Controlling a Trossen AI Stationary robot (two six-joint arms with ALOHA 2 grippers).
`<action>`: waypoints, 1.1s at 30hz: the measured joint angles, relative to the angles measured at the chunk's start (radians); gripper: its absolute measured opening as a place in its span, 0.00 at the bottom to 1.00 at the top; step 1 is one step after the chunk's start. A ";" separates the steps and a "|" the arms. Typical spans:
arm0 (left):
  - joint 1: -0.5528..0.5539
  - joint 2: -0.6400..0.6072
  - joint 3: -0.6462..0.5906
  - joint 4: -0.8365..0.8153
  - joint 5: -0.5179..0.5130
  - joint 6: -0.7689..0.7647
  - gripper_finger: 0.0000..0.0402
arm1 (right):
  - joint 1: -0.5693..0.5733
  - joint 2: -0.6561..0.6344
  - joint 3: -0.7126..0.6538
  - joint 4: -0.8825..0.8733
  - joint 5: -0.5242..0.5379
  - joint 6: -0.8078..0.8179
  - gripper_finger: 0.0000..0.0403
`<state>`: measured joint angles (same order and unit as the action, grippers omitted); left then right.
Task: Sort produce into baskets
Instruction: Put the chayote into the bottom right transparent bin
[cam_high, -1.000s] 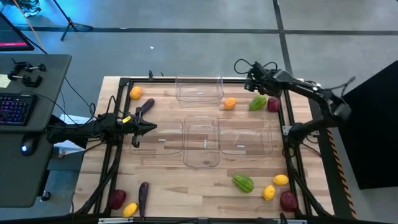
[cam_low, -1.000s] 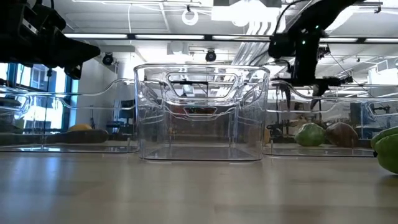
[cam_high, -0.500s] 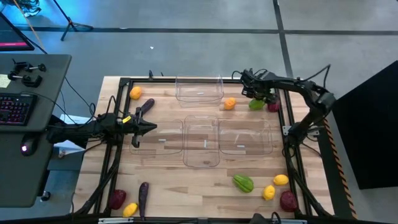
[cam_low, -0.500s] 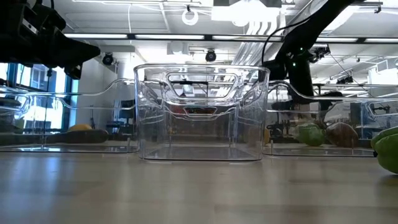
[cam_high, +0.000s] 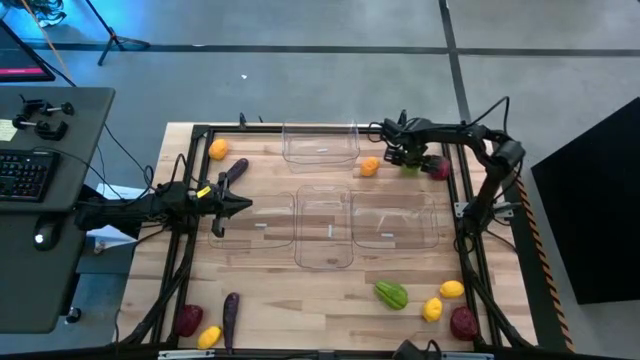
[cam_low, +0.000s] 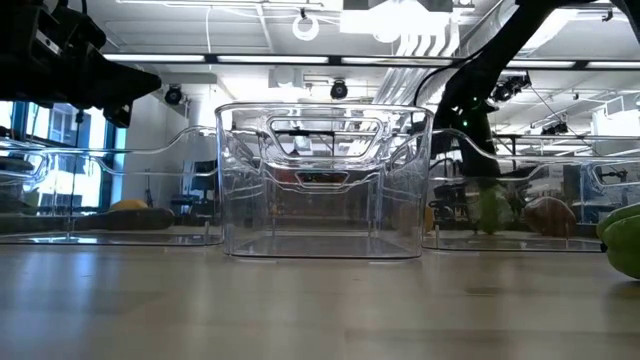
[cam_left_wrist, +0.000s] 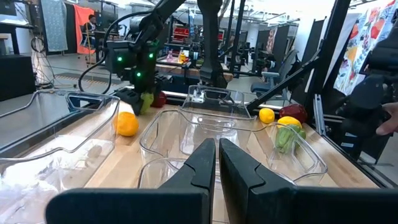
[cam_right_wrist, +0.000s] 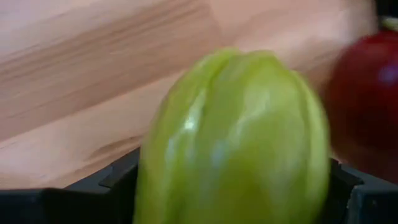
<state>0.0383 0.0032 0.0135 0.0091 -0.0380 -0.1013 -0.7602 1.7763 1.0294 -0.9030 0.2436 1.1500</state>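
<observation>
My right gripper (cam_high: 406, 158) is low at the table's far right, open, with its fingers (cam_right_wrist: 121, 177) on either side of a green ridged produce piece (cam_right_wrist: 236, 137), which lies on the table (cam_high: 412, 166). A dark red round piece (cam_high: 439, 168) lies just beside it toward the right edge, and an orange piece (cam_high: 369, 166) toward the left. My left gripper (cam_high: 243, 205) is shut and empty above the left side, beside the left clear basket (cam_high: 255, 222). Other clear baskets stand at the middle (cam_high: 325, 228), middle right (cam_high: 395, 220) and far edge (cam_high: 320, 143). My right gripper comes at the green ridged piece from above, slanting, one finger on each of its sides (cam_right_wrist: 155, 155). Whether the fingers touch it, I cannot tell. The piece lies on the table.
An orange piece (cam_high: 217, 150) and an eggplant (cam_high: 235, 170) lie at the far left. A dark red piece (cam_high: 188, 320), a lemon (cam_high: 209, 337) and an eggplant (cam_high: 231, 315) lie near left. A green piece (cam_high: 391, 294), two lemons (cam_high: 452, 290) and a dark red piece (cam_high: 463, 323) lie near right.
My right gripper has come down from above the far right corner onto the green ridged piece, moving a little toward the table's near edge. The left arm has kept still.
</observation>
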 joint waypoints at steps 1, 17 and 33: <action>0.000 0.000 0.000 0.000 0.000 0.000 0.02 | 0.003 0.000 0.000 0.000 0.003 -0.016 0.74; 0.000 0.000 0.000 0.000 0.000 0.000 0.02 | 0.017 -0.226 0.020 0.045 0.068 -0.419 0.62; 0.000 0.000 0.000 0.000 0.000 0.000 0.02 | 0.650 -0.657 0.020 0.006 -0.349 -0.463 0.63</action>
<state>0.0380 0.0032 0.0135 0.0090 -0.0380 -0.1013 -0.1097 1.1190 1.0496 -0.8973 -0.1052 0.6869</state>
